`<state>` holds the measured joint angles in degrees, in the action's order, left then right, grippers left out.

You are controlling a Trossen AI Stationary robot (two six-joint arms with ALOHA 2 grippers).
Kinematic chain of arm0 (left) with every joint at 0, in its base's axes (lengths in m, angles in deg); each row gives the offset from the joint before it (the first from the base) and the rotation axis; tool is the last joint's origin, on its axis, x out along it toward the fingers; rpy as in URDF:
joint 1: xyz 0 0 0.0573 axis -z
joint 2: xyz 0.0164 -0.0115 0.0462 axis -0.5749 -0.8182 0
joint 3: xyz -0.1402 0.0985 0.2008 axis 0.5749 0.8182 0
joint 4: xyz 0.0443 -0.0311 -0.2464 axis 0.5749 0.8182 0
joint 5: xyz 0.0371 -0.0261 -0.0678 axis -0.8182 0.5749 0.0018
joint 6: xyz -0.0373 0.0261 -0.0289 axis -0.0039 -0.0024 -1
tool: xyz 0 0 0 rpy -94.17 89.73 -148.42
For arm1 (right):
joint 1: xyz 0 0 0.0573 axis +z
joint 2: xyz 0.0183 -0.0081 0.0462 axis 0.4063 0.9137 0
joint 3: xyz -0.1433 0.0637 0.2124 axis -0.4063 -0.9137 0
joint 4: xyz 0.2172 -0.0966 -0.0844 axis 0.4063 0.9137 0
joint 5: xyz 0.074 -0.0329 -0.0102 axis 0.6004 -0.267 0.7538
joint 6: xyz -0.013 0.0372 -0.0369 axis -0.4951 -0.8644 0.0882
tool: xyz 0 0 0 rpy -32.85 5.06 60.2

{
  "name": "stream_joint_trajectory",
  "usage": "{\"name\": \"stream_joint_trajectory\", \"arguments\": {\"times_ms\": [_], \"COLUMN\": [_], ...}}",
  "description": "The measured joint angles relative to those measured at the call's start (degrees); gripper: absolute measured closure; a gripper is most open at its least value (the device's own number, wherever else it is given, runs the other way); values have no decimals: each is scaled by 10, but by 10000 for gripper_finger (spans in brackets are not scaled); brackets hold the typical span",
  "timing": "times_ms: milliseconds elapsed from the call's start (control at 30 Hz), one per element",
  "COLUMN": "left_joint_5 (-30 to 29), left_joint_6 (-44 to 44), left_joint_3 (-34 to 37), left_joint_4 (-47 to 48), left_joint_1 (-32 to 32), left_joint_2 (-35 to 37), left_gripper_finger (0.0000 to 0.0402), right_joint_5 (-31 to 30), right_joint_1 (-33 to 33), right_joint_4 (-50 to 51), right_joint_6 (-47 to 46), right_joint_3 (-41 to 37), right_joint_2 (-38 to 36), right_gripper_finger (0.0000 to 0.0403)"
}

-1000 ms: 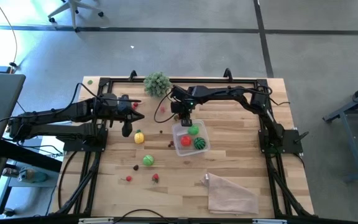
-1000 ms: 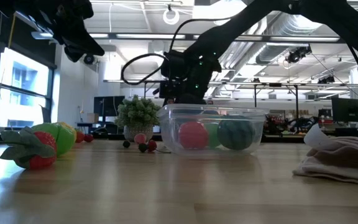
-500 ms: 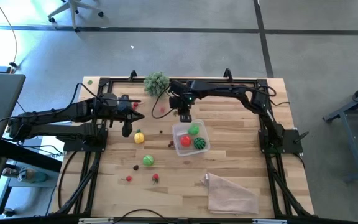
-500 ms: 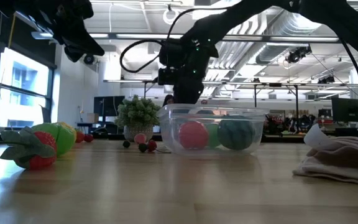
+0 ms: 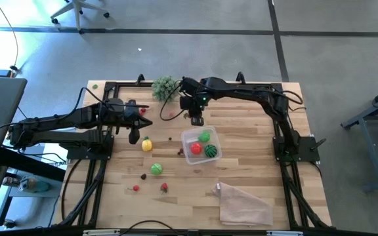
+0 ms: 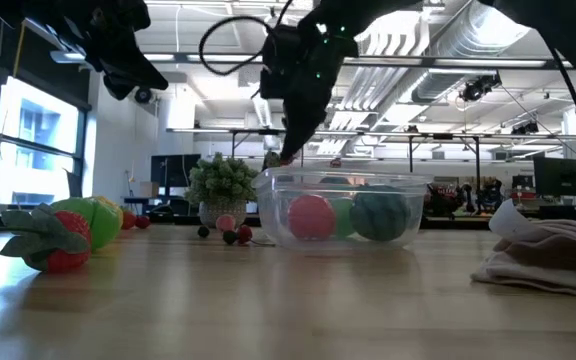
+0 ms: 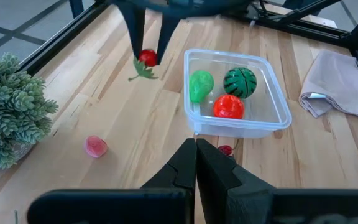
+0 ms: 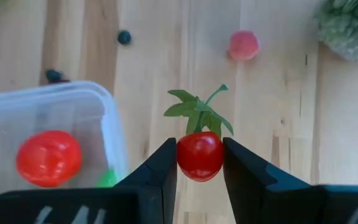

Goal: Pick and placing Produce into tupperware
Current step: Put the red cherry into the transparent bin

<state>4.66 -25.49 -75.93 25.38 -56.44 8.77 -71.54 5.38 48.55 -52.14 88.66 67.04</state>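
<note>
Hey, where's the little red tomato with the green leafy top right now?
The tomato is pinched in the right hand, raised above the table beside the tupperware, not yet over it.

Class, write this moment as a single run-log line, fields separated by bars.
right gripper: shut on red tomato, beside tub | left gripper: shut, waiting | tub: three fruits

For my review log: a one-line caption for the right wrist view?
Right gripper holds a leafy red tomato above the table beside the clear tub.
</note>
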Motion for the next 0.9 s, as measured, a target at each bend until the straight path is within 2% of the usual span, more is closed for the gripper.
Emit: {"name": "stream_joint_trajectory", "arguments": {"times_ms": [467,633,800,900], "left_joint_5": [0,0,0,0], "left_joint_6": [0,0,0,0], "left_joint_3": [0,0,0,0], "left_joint_4": [0,0,0,0], "left_joint_1": [0,0,0,0], "left_joint_2": [0,0,0,0], "left_gripper_finger": [401,401,401,401], "right_joint_5": [-50,-49,-50,-49], "right_joint_1": [75,99,113,120], "right_joint_4": [51,-31,-192,-250], "right_joint_6": [-66,-99,-136,-162], "right_joint_3": [-6,-125,-280,-348], "right_joint_2": [-62,-111,-194,-228], "right_gripper_finger": [311,311,311,311]}}
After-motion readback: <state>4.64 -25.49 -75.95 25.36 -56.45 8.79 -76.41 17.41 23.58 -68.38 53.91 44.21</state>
